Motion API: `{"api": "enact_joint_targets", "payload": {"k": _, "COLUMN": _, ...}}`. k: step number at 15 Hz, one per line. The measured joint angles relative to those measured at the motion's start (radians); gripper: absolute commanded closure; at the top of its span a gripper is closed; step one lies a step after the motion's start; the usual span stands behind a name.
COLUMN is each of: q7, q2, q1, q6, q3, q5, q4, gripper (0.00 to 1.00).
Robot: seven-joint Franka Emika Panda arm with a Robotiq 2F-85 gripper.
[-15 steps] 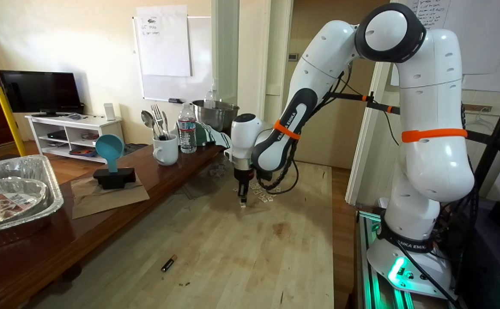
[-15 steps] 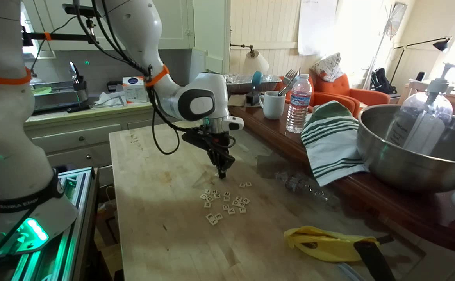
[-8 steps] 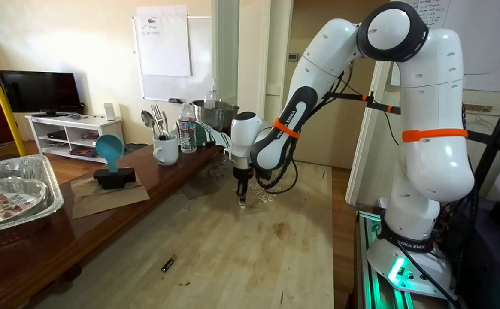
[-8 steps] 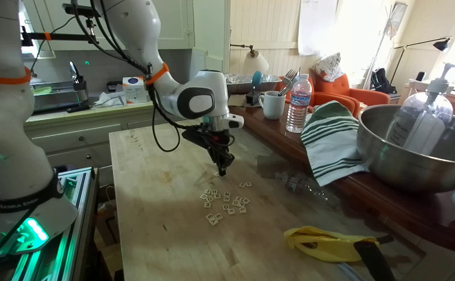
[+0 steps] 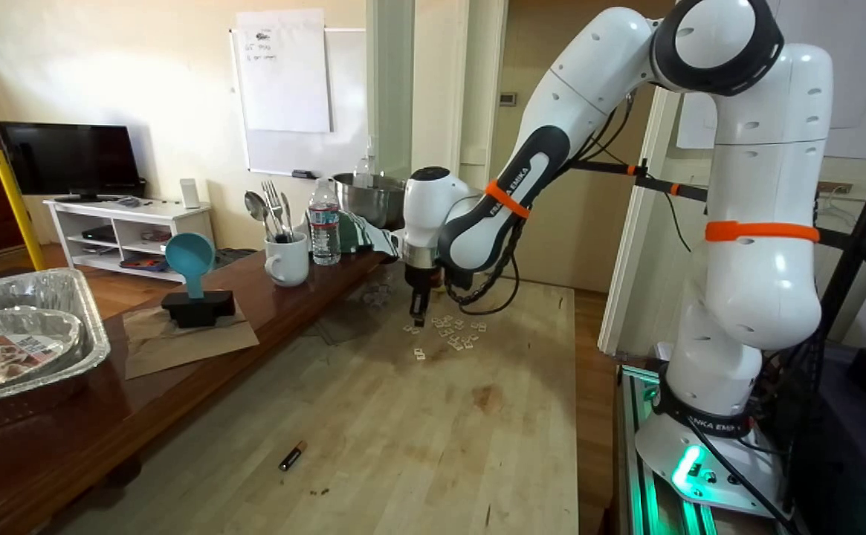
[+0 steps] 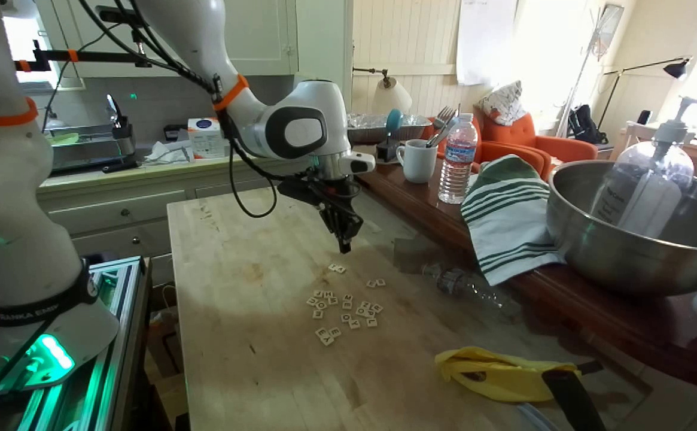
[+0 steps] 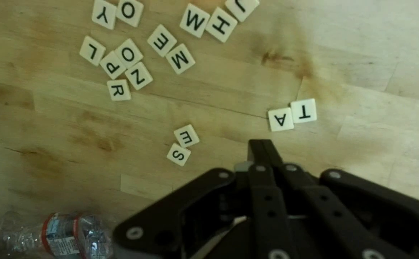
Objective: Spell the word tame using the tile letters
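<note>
On the wooden table lie the tile letters, small cream squares with black letters. In the wrist view a T tile [image 7: 304, 110] and an A tile [image 7: 281, 119] sit edge to edge, slightly offset, apart from the rest. An M tile [image 7: 180, 58] touches an E tile [image 7: 162, 40] farther up, and another E tile [image 7: 186, 136] lies against an S tile [image 7: 178, 154]. Several more tiles are grouped at upper left. My gripper [image 7: 261, 144] is shut, fingertips pressed together with nothing between them. In both exterior views the gripper [image 6: 344, 246] hangs above the table, near the T and A pair [image 5: 419, 354].
A clear plastic bottle [image 7: 63, 235] lies on its side by the raised brown counter [image 6: 420, 206]. That counter holds a mug [image 6: 418, 160], an upright bottle [image 6: 458, 161] and a metal bowl [image 6: 623, 251]. A yellow item [image 6: 504, 374] and a battery [image 5: 293, 455] also rest on the table.
My shut gripper has lifted up off the table, away from the T and A tiles, which now show uncovered in both exterior views. The other tiles have not moved.
</note>
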Motion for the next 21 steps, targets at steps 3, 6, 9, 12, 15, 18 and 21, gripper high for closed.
{"api": "enact_joint_targets", "payload": {"k": 3, "q7": -0.003, "q2": -0.014, "q1": -0.013, "q6": -0.037, "q3": -0.013, "q5": -0.050, "q4": -0.021, "gripper": 1.00}}
{"api": "enact_joint_targets", "payload": {"k": 6, "q7": -0.025, "q2": -0.012, "q1": -0.037, "q6": -0.037, "q3": -0.033, "q5": -0.100, "q4": -0.045, "gripper": 1.00}}
{"api": "enact_joint_targets", "payload": {"k": 9, "q7": -0.027, "q2": 0.002, "q1": -0.060, "q6": -0.037, "q3": -0.054, "q5": -0.135, "q4": -0.051, "gripper": 0.99}}
{"api": "enact_joint_targets", "payload": {"k": 12, "q7": -0.020, "q2": 0.013, "q1": -0.072, "q6": -0.037, "q3": -0.064, "q5": -0.135, "q4": -0.048, "gripper": 1.00}}
{"api": "enact_joint_targets", "payload": {"k": 15, "q7": -0.018, "q2": 0.013, "q1": -0.072, "q6": -0.037, "q3": -0.063, "q5": -0.140, "q4": -0.046, "gripper": 1.00}}
{"api": "enact_joint_targets", "payload": {"k": 18, "q7": -0.018, "q2": 0.015, "q1": -0.072, "q6": -0.031, "q3": -0.071, "q5": -0.185, "q4": -0.045, "gripper": 1.00}}
{"api": "enact_joint_targets", "payload": {"k": 21, "q7": -0.017, "q2": 0.028, "q1": -0.076, "q6": 0.009, "q3": -0.087, "q5": -0.224, "q4": -0.045, "gripper": 1.00}}
